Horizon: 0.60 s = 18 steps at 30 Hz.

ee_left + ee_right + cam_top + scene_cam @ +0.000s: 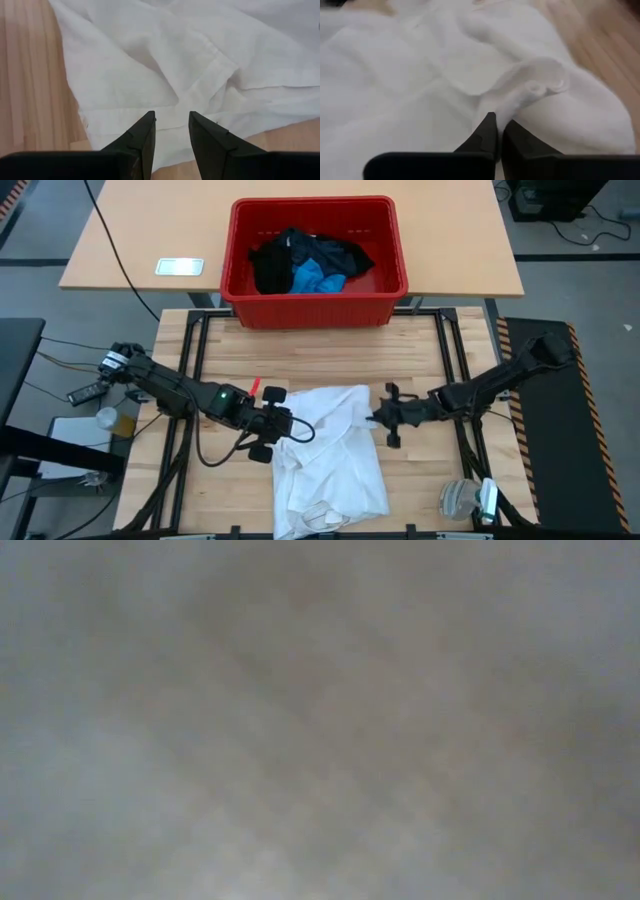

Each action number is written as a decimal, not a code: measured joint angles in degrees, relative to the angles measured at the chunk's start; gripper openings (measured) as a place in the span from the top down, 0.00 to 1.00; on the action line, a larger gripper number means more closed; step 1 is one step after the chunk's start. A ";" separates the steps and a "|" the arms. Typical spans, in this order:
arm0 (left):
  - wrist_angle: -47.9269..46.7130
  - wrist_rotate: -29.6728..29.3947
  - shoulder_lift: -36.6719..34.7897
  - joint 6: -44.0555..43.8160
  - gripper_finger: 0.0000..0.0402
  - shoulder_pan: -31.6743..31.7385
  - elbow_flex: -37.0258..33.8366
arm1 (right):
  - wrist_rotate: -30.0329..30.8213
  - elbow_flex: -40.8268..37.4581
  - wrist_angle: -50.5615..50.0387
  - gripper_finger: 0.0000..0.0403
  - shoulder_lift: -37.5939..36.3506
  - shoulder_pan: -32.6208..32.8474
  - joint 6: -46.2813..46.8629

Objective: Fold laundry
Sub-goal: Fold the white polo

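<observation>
A white shirt (325,455) lies crumpled on the wooden table, reaching to its near edge. My left gripper (290,425) stands at the shirt's left side. In the left wrist view its fingers are open (171,117), one on either side of a hem strip (170,107); I cannot tell whether they touch it. My right gripper (372,418) is at the shirt's right edge, shut on a fold of it (499,120). Black garments (275,265) and a bright blue piece (318,278) lie in the red crate. My right gripper pinches a raised fold (522,95) at the white shirt's right edge between its two fingers. It comes from the table's right side, slanting down. The fold stands up a little above the fingertips, while the shirt's body (395,85) lies on the table.
The red crate (390,280) stands on the far table beyond the work surface. A flat white object (180,267) lies at that table's left. A small red item (255,386) sits by the left arm, and a grey roll (458,500) lies at the near right.
</observation>
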 joint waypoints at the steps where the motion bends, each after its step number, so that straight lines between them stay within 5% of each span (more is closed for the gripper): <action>1: 0.02 0.00 0.00 0.01 0.70 0.01 0.00 | -0.30 0.00 0.00 0.96 0.07 1.18 -1.75; 9: 0.01 -0.02 0.00 0.02 0.70 0.68 0.00 | -3.22 0.00 0.21 0.95 2.82 8.72 -11.75; 18: 0.03 0.00 0.00 -0.10 0.70 0.66 0.00 | -3.47 1.10 -3.51 0.96 14.04 15.97 -24.54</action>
